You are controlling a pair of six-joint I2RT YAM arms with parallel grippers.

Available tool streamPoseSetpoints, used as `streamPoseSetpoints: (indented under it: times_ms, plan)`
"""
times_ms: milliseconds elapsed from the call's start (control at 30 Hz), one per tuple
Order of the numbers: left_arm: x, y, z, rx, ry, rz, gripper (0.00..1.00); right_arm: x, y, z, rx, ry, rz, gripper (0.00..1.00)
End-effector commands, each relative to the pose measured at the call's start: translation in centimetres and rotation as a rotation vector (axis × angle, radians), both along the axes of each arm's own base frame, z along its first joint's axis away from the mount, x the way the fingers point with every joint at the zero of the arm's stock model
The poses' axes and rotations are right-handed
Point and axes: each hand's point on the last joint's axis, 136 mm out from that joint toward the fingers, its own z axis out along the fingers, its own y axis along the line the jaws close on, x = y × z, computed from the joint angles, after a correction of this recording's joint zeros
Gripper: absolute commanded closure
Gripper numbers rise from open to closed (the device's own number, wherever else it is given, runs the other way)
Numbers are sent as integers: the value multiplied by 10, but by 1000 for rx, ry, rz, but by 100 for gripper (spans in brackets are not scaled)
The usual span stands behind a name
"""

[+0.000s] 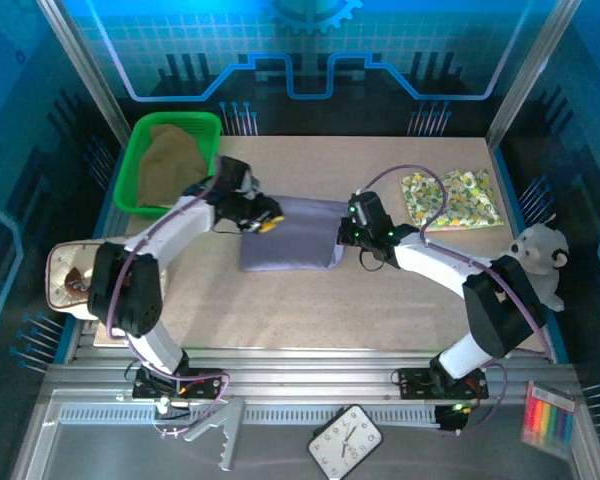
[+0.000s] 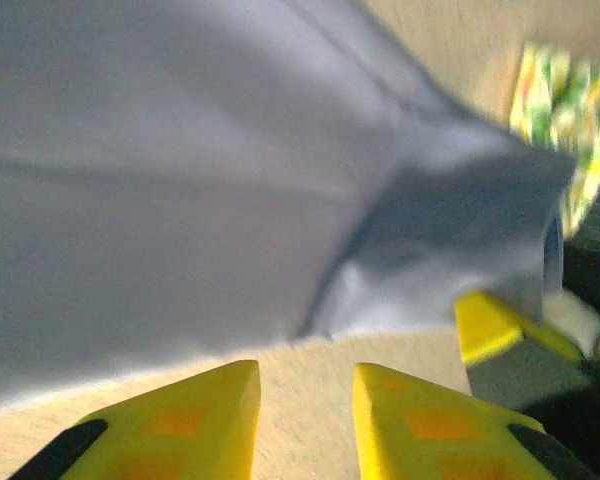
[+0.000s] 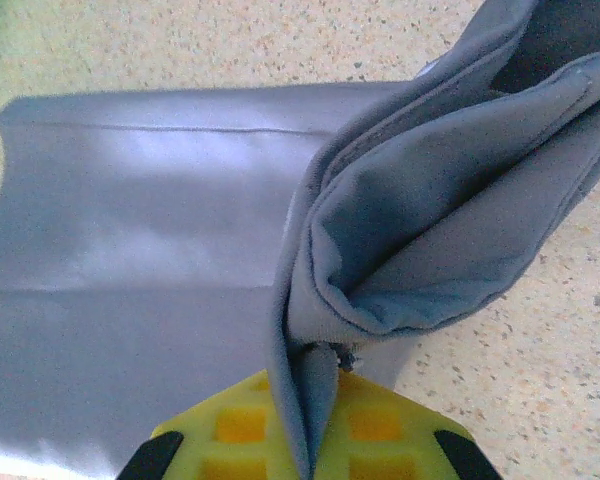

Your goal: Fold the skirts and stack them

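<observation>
The lavender skirt (image 1: 290,235) lies in the middle of the table, partly folded. My right gripper (image 1: 352,232) is at its right edge and is shut on a bunched fold of the lavender skirt (image 3: 430,230), which rises from between the yellow fingers (image 3: 380,425). My left gripper (image 1: 263,218) sits at the skirt's left edge. In the left wrist view its jaws (image 2: 307,400) stand open over bare table, just short of the lavender cloth (image 2: 180,200). The yellow floral skirt (image 1: 450,200) lies folded at the back right. The olive-tan skirt (image 1: 175,160) is in the green basket (image 1: 130,175).
A white plush toy (image 1: 540,262) sits at the right edge. A beige pouch (image 1: 70,280) lies at the left edge. A clock (image 1: 345,437) and coloured markers (image 1: 547,418) rest on the near metal shelf.
</observation>
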Motion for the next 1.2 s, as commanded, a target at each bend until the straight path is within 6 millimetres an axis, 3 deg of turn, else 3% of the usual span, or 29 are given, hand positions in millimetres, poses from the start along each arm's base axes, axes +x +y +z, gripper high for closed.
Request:
streamPoseSetpoints:
  times_ms: [0, 167, 300, 400, 633, 733, 833, 900, 1000, 1067, 1167]
  plan:
    - [-29, 57, -72, 211, 191, 66, 72, 5, 4, 10, -77, -34, 82, 100]
    - [-38, 69, -123, 275, 266, 88, 84, 10, 23, 17, -160, -69, 240, 100]
    - [-44, 65, -143, 243, 298, 102, 92, 8, 61, 19, -282, -96, 458, 100]
    - [-45, 64, -144, 233, 296, 105, 93, 1, 102, 16, -392, -110, 649, 100]
    - [-41, 63, -131, 171, 268, 129, 90, -19, 178, -34, -579, -60, 890, 100]
    - [-40, 67, -120, 151, 247, 152, 86, -21, 185, -61, -555, 14, 876, 100]
    - [-44, 76, -114, 166, 230, 173, 79, -24, 189, -69, -516, 51, 862, 100]
    - [-50, 85, -121, 203, 242, 183, 76, -26, 191, -66, -489, 56, 862, 100]
    - [-60, 95, -138, 249, 296, 179, 92, -25, 193, -56, -452, 47, 852, 100]
    - [-64, 91, -147, 227, 315, 168, 99, -24, 194, -47, -408, 40, 840, 100]
    - [-65, 84, -152, 185, 330, 170, 100, -23, 204, -26, -309, 24, 838, 100]
